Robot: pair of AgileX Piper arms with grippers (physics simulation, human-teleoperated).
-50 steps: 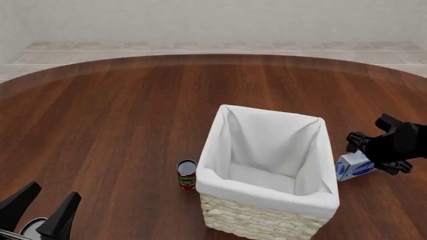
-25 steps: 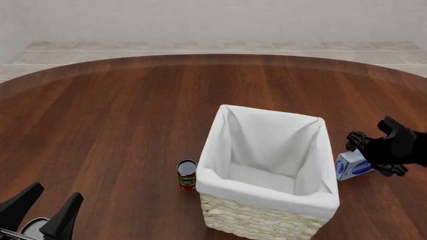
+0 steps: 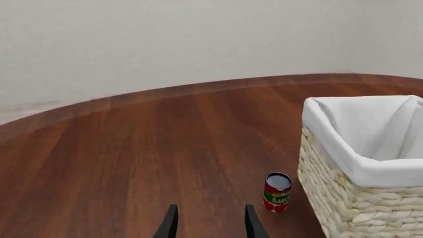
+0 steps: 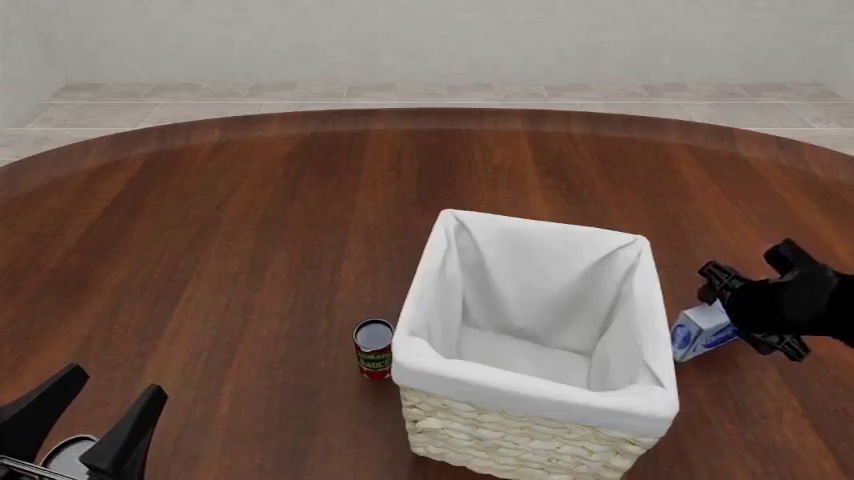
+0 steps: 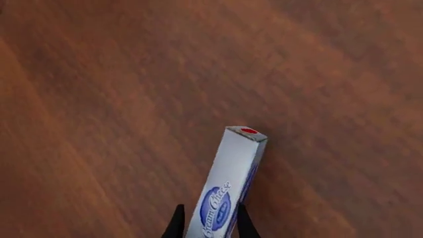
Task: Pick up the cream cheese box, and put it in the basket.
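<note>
Currently: right gripper [image 5: 207, 223] reaches down at the desk's [image 4: 240, 230] right side, fingers [image 5: 176, 224] still apart either side of the cream cheese box [image 4: 699, 330], which sits just right of the basket [image 4: 534, 440]. Left gripper [image 4: 80, 425] idle at the near left, fingers [image 3: 169, 225] apart, holding nothing, tomato can [image 4: 374, 348] ahead.

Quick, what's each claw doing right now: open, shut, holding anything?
Left gripper: open, holding nothing.
Right gripper: fingers either side of the pale blue-white cream cheese box; firm grip cannot be told.

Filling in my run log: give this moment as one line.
phase: grasping | right gripper: fingers astride cream cheese box, on table right of basket | left gripper: open, idle | can: untouched
</note>
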